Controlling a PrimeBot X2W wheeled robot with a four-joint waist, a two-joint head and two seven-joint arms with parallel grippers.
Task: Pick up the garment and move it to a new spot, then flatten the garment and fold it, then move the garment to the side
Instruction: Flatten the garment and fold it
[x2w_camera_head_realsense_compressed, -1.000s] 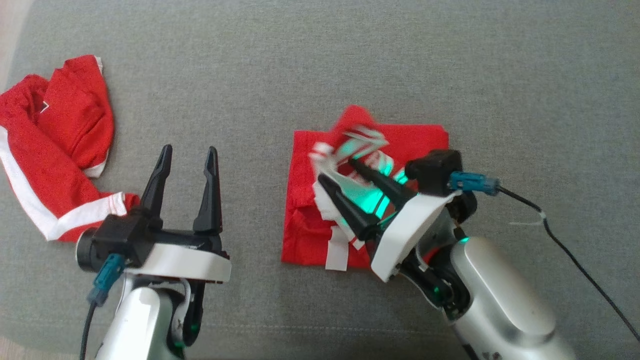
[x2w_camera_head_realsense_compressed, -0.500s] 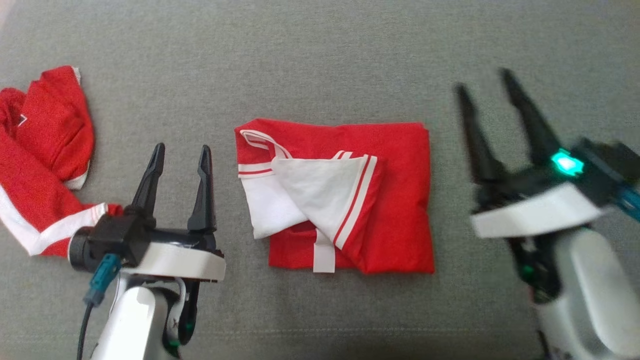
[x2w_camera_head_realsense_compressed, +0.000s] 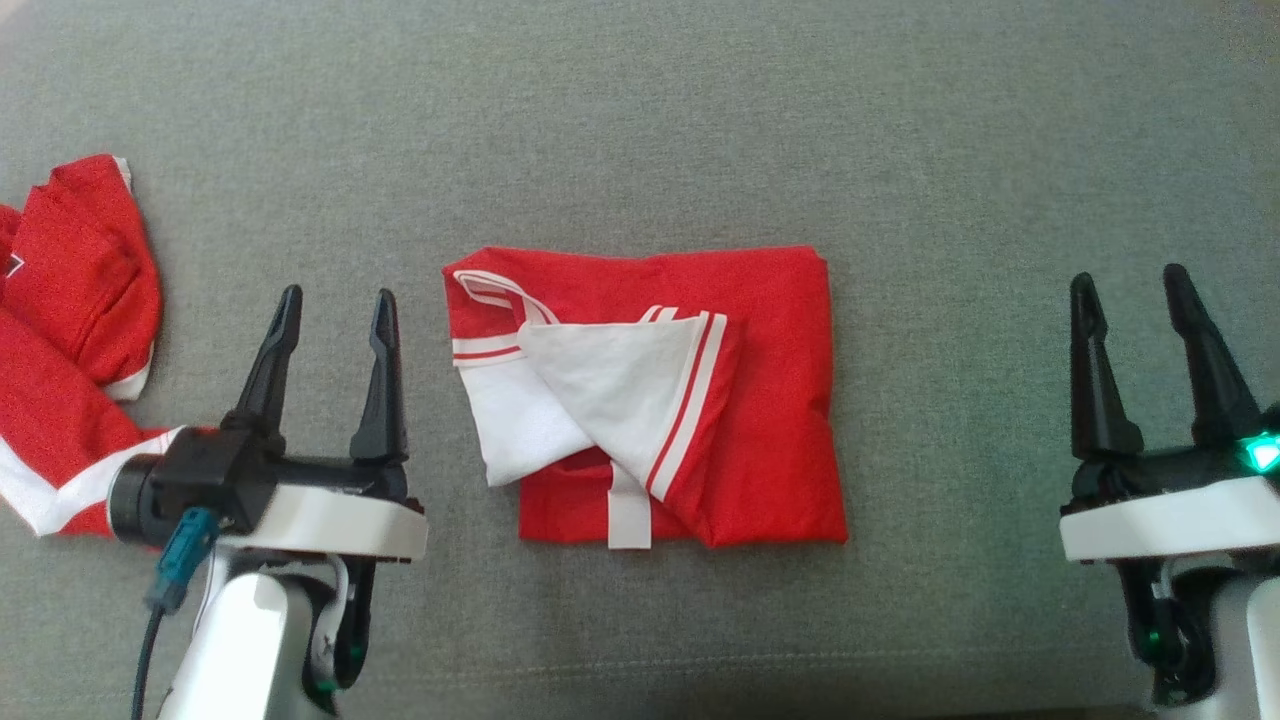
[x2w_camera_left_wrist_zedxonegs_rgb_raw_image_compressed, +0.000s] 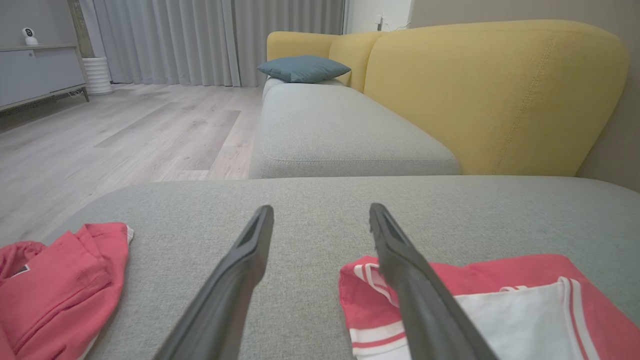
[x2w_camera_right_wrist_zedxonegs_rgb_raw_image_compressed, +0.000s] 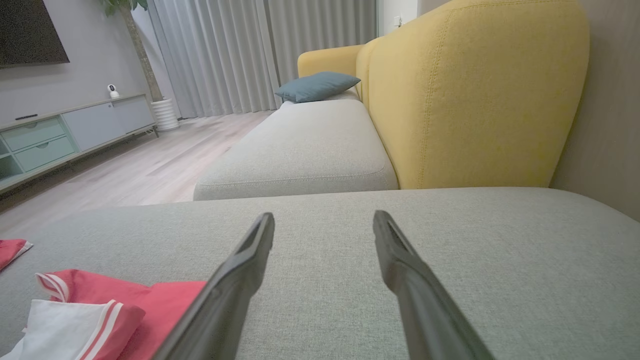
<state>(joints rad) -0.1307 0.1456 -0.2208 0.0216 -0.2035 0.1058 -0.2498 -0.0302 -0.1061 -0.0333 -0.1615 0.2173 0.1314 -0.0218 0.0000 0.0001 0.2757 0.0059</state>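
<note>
The garment (x2w_camera_head_realsense_compressed: 780, 400) is red with white panels and striped trim. It lies folded in a rough rectangle in the middle of the grey cushion (x2w_camera_head_realsense_compressed: 640, 120), a white flap turned over its left half. My left gripper (x2w_camera_head_realsense_compressed: 337, 295) stands open to its left, apart from it. My right gripper (x2w_camera_head_realsense_compressed: 1128, 276) stands open well to its right, nothing between the fingers. The left wrist view has the open left gripper (x2w_camera_left_wrist_zedxonegs_rgb_raw_image_compressed: 321, 209) with the garment (x2w_camera_left_wrist_zedxonegs_rgb_raw_image_compressed: 500, 272) at lower right. In the right wrist view the open right gripper (x2w_camera_right_wrist_zedxonegs_rgb_raw_image_compressed: 324, 216) has the garment (x2w_camera_right_wrist_zedxonegs_rgb_raw_image_compressed: 115, 290) at lower left.
A second red garment with white trim (x2w_camera_head_realsense_compressed: 70, 300) lies crumpled at the cushion's left edge, behind my left wrist. Beyond the cushion are a yellow sofa back (x2w_camera_left_wrist_zedxonegs_rgb_raw_image_compressed: 490, 95), another grey seat (x2w_camera_left_wrist_zedxonegs_rgb_raw_image_compressed: 330, 130) with a blue pillow (x2w_camera_left_wrist_zedxonegs_rgb_raw_image_compressed: 302, 67), and wood floor (x2w_camera_left_wrist_zedxonegs_rgb_raw_image_compressed: 125, 135).
My right gripper has lifted off the garment and swung out to the right, leaving it folded and lying free. The head view has shifted a little. The left gripper has stayed put.
</note>
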